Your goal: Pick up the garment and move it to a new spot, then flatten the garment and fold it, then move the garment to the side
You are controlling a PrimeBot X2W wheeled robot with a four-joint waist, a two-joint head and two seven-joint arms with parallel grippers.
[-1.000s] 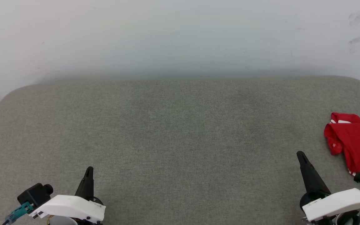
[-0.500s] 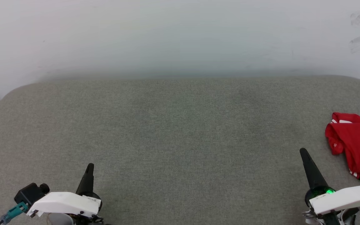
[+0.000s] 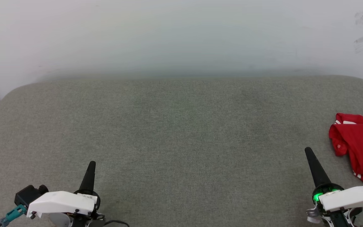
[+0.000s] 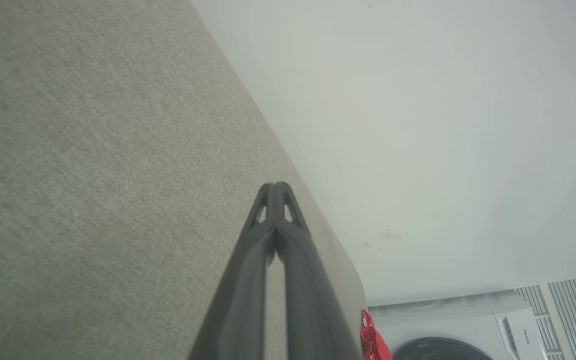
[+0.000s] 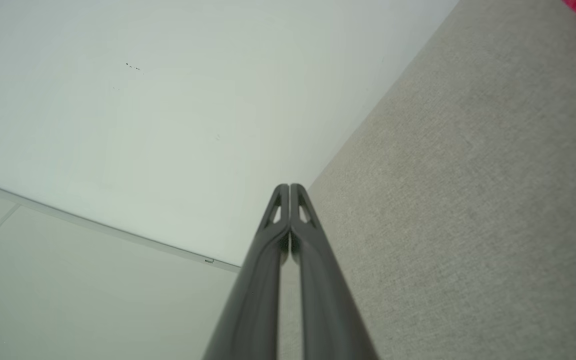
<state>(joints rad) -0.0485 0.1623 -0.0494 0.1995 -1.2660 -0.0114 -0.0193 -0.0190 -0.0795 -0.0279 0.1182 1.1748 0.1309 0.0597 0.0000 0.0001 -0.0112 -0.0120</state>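
Head view: left gripper (image 3: 91,164) sits low at the left, pointing up the frame, above the grey-green fabric surface (image 3: 181,132). Left wrist view: its two dark fingers (image 4: 240,295) have a narrow gap lower down but meet at the tips, so the jaws are fully closed with nothing between them. Head view: right gripper (image 3: 308,150) sits low at the right, angled slightly toward the left of the frame; a green light (image 3: 317,197) glows at its base beside the white wrist housing (image 3: 351,197). Right wrist view: both fingers (image 5: 258,300) touch at the tips with only a hairline slit lower down, jaws closed, holding nothing. The garment (image 3: 361,143) is red, bunched in a loose heap at the right edge of the surface and partly cut off by the frame; a little white trim shows at its top and at its lower edge. It lies near the right gripper, to the right of its tip and apart from it; whether the dark hardware at the frame's edge touches its lower hem, cannot tell. It is well apart from the left gripper. Left wrist view catches a red sliver of it at the bottom edge, beside a white washing machine (image 4: 468,315). Right wrist view has a blurred red patch at the top right corner. A pale wall (image 3: 181,34) stands behind the surface, with faint scuffs at upper right
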